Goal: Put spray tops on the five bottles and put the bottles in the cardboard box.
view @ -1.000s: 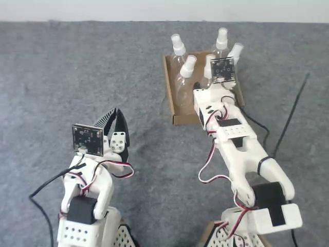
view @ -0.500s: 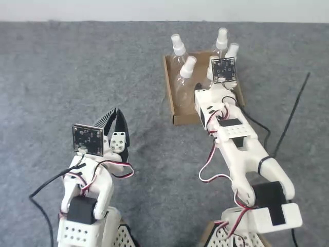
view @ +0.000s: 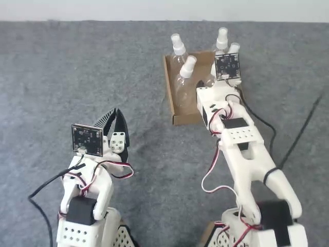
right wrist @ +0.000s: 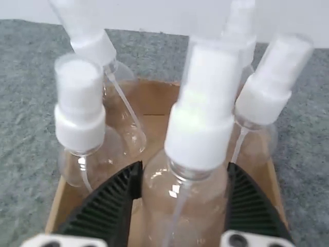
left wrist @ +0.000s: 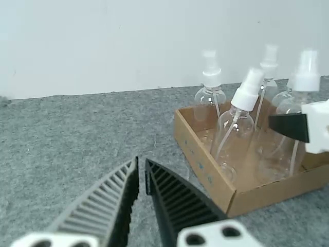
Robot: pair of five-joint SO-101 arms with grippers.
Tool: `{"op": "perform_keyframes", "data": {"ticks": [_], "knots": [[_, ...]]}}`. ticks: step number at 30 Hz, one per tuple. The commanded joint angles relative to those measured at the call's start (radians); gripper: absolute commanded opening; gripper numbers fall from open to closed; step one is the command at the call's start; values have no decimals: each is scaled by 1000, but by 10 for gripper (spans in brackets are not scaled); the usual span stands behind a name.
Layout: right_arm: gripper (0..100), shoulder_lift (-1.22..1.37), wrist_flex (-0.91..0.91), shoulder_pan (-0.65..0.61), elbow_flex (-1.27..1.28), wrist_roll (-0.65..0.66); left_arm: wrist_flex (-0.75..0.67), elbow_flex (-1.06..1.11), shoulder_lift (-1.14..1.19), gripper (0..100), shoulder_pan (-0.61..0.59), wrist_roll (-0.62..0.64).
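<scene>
Since one second ago, the right arm (view: pixel 241 149) has risen a little over the cardboard box (view: pixel 168 90). The right gripper (right wrist: pixel 183 172) is part open, with its fingers on both sides of an upright bottle (right wrist: pixel 185 206) inside the box, and four more bottles (right wrist: pixel 82 134), each fitted with a spray top (right wrist: pixel 79 110), stand close around it. The left gripper (left wrist: pixel 142 167) has its fingers together on nothing, with the box ahead of it and off to one side.

Cardboard box (view: pixel 168 87) on grey carpeted table (view: pixel 77 62)
</scene>
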Motion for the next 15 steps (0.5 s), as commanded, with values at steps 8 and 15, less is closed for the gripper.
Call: {"op": "perform_keyframes", "data": {"ticks": [8, 15], "knots": [[198, -248, 237, -2, -207, -8, -23, -5, -6, 12, -6, 3], [195, -266, 263, -2, -221, -8, -23, -5, -6, 12, -6, 3]]}}
